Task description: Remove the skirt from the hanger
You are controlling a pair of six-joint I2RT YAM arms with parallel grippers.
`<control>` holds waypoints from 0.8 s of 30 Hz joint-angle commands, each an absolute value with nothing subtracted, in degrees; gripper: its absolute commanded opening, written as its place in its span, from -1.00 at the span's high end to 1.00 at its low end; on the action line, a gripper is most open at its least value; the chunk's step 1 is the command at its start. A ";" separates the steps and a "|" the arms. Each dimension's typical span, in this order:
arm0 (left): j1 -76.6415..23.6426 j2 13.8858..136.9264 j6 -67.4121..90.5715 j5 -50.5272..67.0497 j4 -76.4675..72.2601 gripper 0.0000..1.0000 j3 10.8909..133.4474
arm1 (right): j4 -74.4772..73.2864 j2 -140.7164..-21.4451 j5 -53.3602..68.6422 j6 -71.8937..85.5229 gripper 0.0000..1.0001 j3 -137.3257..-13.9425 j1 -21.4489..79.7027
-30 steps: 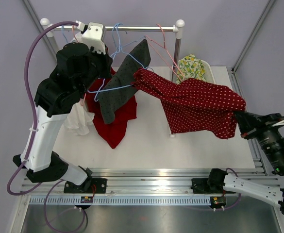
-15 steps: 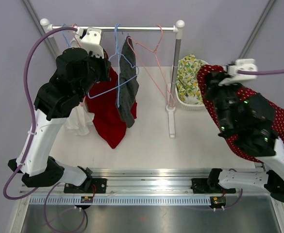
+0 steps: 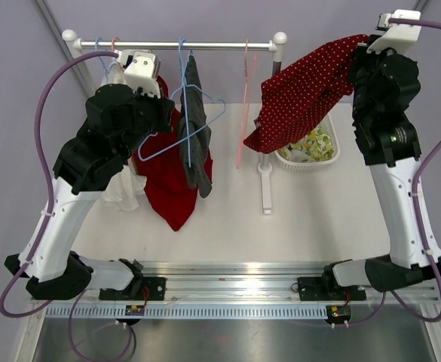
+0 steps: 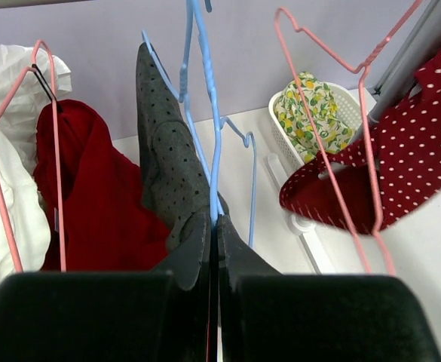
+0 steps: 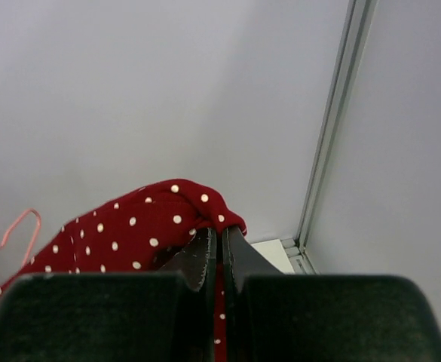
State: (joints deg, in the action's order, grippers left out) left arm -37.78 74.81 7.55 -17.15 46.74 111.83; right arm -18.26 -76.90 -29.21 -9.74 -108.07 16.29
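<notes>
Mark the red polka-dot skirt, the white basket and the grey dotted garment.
red polka-dot skirt (image 3: pixel 303 90): top external view, middle of the hanging cloth.
white basket (image 3: pixel 304 164): top external view, its near wall.
grey dotted garment (image 4: pixel 167 162): left wrist view, middle of the fabric.

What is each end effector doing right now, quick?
Left end effector: closed on the blue hanger.
Right end effector: closed on the red dotted skirt.

basket (image 3: pixel 310 164) part-hidden behind skirt (image 3: pixel 303 94), white garment (image 3: pixel 122 188) behind left arm (image 3: pixel 111 132)
</notes>
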 commanded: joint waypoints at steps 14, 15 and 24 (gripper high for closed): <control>-37.88 80.48 10.37 -12.22 37.88 1.00 111.00 | 2.92 -90.44 -3.71 13.25 1.00 -84.31 9.05; -38.40 81.46 10.37 -12.22 37.88 1.00 111.96 | 2.12 -90.61 -2.73 14.23 1.00 -83.16 9.14; -40.95 87.27 14.23 -11.69 33.22 1.00 114.52 | 3.61 -80.35 2.11 20.04 -0.99 -66.36 9.14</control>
